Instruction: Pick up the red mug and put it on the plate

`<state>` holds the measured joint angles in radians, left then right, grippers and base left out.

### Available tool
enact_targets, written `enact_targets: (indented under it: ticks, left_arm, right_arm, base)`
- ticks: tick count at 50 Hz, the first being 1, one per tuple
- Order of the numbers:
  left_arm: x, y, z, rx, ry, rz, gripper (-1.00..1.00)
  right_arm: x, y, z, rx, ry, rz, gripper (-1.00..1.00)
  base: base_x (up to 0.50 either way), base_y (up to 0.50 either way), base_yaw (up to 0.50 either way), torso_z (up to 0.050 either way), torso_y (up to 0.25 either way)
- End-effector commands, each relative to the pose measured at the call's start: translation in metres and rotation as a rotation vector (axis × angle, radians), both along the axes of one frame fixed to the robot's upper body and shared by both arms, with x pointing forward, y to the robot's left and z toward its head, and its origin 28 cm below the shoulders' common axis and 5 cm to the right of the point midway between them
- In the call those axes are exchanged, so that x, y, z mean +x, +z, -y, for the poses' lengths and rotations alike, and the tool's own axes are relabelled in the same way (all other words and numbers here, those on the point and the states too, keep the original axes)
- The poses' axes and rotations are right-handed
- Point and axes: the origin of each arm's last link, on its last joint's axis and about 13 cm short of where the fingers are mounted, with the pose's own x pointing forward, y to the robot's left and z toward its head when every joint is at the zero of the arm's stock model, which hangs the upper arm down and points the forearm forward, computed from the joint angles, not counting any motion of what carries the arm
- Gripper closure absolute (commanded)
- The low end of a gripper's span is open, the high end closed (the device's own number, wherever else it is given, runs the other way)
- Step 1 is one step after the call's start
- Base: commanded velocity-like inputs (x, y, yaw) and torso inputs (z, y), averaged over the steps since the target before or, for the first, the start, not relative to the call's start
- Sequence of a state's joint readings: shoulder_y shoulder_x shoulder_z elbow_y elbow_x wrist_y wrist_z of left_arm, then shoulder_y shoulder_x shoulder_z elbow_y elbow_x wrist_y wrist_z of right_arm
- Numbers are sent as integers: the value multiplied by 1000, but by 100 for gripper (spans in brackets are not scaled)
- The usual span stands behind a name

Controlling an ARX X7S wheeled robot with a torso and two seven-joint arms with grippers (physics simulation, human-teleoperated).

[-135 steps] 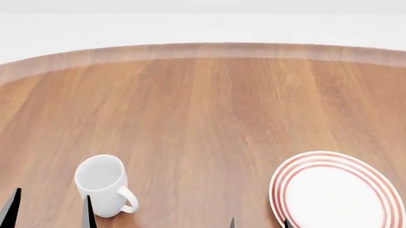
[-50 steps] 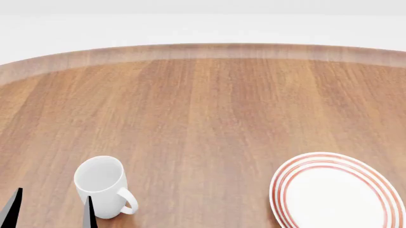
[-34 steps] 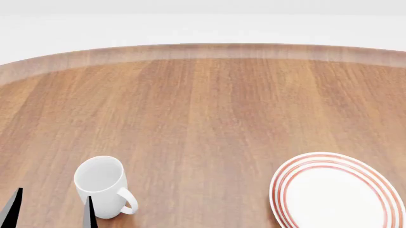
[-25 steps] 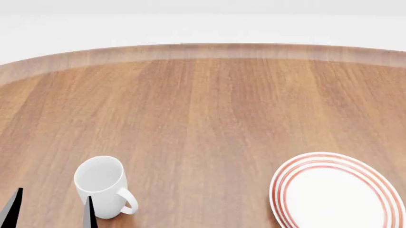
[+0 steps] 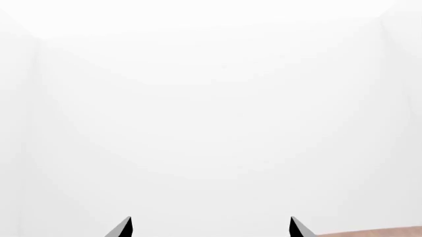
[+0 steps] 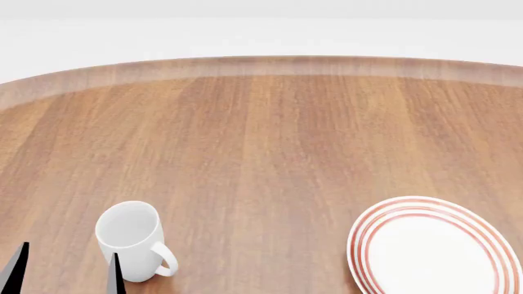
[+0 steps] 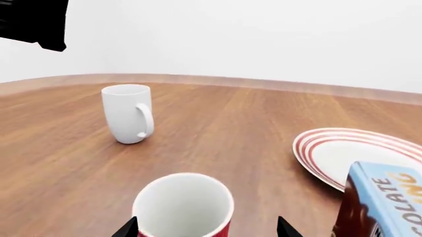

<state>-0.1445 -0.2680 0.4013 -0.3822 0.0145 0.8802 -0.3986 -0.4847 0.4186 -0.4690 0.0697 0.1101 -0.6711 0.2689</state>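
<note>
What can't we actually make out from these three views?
- Red mug: seen only in the right wrist view, its lower body and handle cut off by the frame edge; out of the head view.
- Right claw: only two tips show; contact with the mug can't be judged.
- Left claw: faces a blank white wall, nothing between the tips.
- Blue box: cropped, label only partly readable.
- Plate: near edge cut off in the head view.

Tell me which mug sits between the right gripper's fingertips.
The red mug, red outside and white inside, sits between the open right gripper tips. The plain white mug stands farther off, by itself.
</note>
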Motion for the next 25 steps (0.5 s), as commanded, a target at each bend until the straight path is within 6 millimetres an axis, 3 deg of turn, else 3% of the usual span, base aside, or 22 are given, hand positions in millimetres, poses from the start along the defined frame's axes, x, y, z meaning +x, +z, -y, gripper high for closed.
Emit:
enact_targets:
  ticks: [1, 25]
  left_arm:
    - [0, 0, 0, 0, -1, 3, -100]
    - [0, 0, 0, 0, -1, 5, -100]
  right_arm:
    - [-3, -1, -1, 2, 7, -9, -100]
    - [-6, -16, 0, 23, 8, -61, -100]
  base:
    - [0, 0, 0, 0, 0]
    - [0, 0, 0, 0, 0]
